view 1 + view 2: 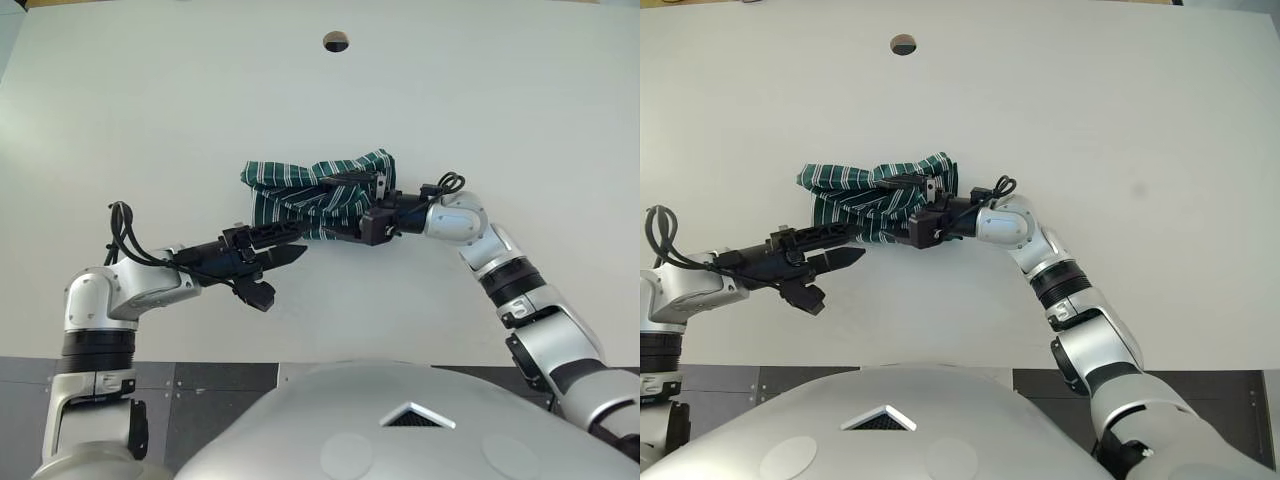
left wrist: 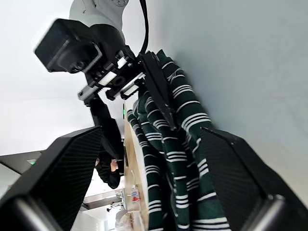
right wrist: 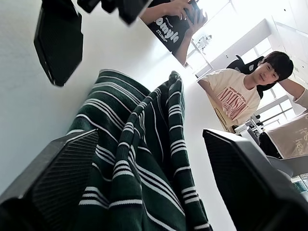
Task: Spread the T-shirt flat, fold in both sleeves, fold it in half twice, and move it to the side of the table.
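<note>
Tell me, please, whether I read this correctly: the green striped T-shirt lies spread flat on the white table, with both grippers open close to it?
The T-shirt is not spread flat; it lies bunched in a crumpled heap, as the left eye view shows. The rest holds: it is on the white table, with the left gripper and right gripper open close to it.

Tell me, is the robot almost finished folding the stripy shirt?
Not nearly. Done: nothing visible so far; the T-shirt lies bunched on the table, not flat. In hand: the left gripper and right gripper are both open, one at each side of it. Left: spreading, both sleeves, two folds, moving it aside.
</note>
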Action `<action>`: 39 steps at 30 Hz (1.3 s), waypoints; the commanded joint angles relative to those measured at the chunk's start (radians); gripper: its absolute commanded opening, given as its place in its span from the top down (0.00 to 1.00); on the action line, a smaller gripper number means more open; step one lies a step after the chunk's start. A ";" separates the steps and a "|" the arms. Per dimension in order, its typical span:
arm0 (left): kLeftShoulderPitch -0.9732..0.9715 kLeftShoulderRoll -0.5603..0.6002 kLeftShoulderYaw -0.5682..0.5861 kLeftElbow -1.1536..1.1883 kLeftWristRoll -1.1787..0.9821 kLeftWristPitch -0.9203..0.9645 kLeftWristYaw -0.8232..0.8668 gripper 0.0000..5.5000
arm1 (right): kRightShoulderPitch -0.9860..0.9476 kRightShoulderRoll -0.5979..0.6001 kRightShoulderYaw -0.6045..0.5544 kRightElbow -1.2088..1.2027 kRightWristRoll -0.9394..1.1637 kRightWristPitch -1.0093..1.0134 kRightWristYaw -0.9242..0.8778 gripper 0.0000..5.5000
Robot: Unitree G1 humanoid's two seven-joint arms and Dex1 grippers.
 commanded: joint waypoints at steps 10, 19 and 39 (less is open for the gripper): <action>-0.004 0.089 -0.004 -0.085 -0.077 0.072 0.045 0.32 | -0.068 -0.021 0.000 0.038 -0.133 -0.001 -0.143 0.27; -0.006 0.099 -0.018 -0.095 -0.093 0.112 0.059 0.32 | -0.103 -0.021 -0.018 0.048 -0.152 0.006 -0.223 0.27; -0.040 0.092 -0.076 -0.127 -0.173 0.217 0.040 0.32 | -0.416 0.039 0.027 0.523 -0.370 0.102 -0.693 0.27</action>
